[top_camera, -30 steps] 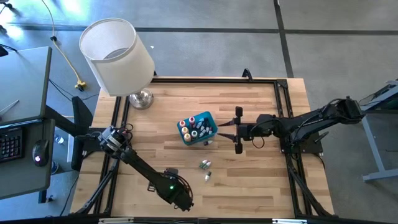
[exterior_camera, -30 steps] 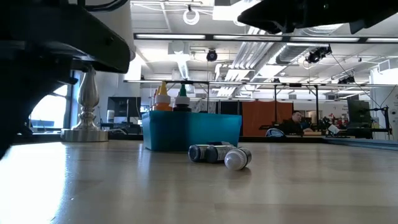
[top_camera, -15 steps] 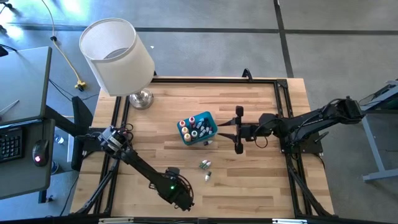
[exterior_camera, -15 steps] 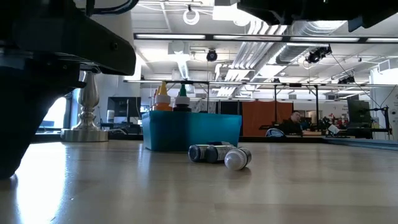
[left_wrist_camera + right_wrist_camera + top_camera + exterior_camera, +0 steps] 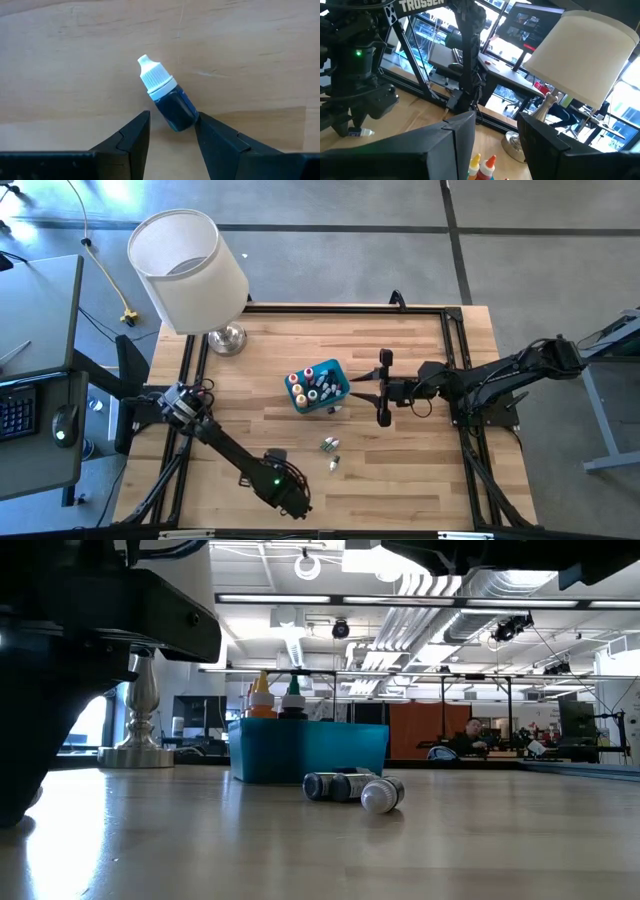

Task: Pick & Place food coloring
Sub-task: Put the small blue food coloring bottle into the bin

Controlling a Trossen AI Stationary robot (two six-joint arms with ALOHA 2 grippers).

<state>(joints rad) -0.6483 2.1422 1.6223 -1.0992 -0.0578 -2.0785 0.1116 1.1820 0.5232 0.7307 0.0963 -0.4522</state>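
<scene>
A dark blue food coloring bottle (image 5: 170,102) with a white cap lies on its side on the wood near the table's near-left part. My left gripper (image 5: 171,132) points down over it, open, with one finger on either side of the bottle's bottom end. A teal bin (image 5: 322,387) at mid-table holds several upright bottles. A few more bottles (image 5: 328,444) (image 5: 335,464) lie loose on the table in front of the bin. My right gripper (image 5: 358,392) hangs level just right of the bin, open, with nothing between its fingers (image 5: 460,135). My left gripper comes from above, its fingers pointing down, astride the bottle's bottom end (image 5: 184,120). One fingertip (image 5: 207,131) stands right against that end; I cannot tell whether it touches. The bottle lies flat on the table, slanting out from between the fingers.
A table lamp with a big white shade (image 5: 190,270) stands at the far left, its metal base (image 5: 228,338) on the table. A black frame (image 5: 455,360) runs along the table's edges. A desk with a keyboard (image 5: 20,410) stands off to the left.
My right gripper has risen a little where it hangs beside the bin; in the low view less of it shows at the top. The bottles and the bin lie as before.
</scene>
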